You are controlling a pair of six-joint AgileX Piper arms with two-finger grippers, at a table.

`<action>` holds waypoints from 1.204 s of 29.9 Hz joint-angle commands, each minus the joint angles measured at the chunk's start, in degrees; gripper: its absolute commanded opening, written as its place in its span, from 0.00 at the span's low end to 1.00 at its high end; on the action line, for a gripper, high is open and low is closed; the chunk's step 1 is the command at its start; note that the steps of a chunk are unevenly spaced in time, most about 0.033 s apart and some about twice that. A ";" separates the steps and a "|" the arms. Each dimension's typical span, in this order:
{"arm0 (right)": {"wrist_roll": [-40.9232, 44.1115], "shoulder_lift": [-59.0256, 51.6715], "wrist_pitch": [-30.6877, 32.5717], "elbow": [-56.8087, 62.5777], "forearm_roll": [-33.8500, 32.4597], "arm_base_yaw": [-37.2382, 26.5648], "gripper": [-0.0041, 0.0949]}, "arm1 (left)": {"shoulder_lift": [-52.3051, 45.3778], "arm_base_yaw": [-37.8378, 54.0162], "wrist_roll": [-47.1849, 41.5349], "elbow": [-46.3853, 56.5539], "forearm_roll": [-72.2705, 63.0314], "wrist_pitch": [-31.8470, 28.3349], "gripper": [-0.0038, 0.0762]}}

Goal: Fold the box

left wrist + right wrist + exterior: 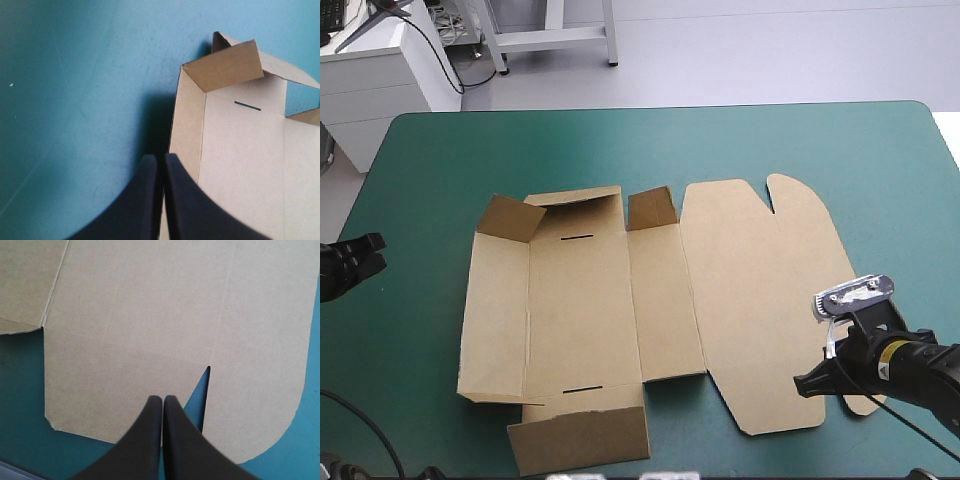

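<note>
Hovering shut and empty, the right claw (162,401) has its black fingers tip to tip over the near end of the lid panel (150,315), close to the cut that parts it from the rounded tuck flap (260,390). Nothing sits between them. The left claw (159,160) is likewise closed on nothing, off at the left edge of the teal-green worktop (420,400), apart from the brown box (580,310) and pointing toward its left wall panel (495,320). The box lies mid-worktop; the side walls, the near flap, the far-left corner flap (510,218), the far wall (582,198) and a second small flap (650,208) are tilted up. Risks, as I judge them: a closed claw pressed down here would only shove the sheet, which looks free to slide on the cover. The board lies flat, so there is little edge to get under, and a finger could crease it off the score line. Lifting so near the cut may bend the tuck flap rather than the lid. With the left claw away, nothing pins the base, so the sheet could swing and the raised flaps drop back.
</note>
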 commanded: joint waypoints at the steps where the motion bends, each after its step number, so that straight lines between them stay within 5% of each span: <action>1: -0.89 -0.50 -2.98 -1.28 -0.78 -0.34 0.03 | -1.40 0.16 -0.92 -1.45 -3.85 3.72 0.17; 4: -1.23 -0.50 -3.65 -1.28 -0.78 -0.34 0.03 | -1.30 0.16 -1.32 -1.45 -3.85 3.72 0.33; 11: -1.51 -0.50 -3.79 -1.28 -0.78 -0.34 0.03 | -1.30 0.16 -1.55 -1.33 -3.07 3.72 0.97; 36: -3.87 -0.50 -5.08 -1.28 -0.78 -0.34 0.03 | -1.41 -8.27 3.48 22.20 -1.30 3.97 0.96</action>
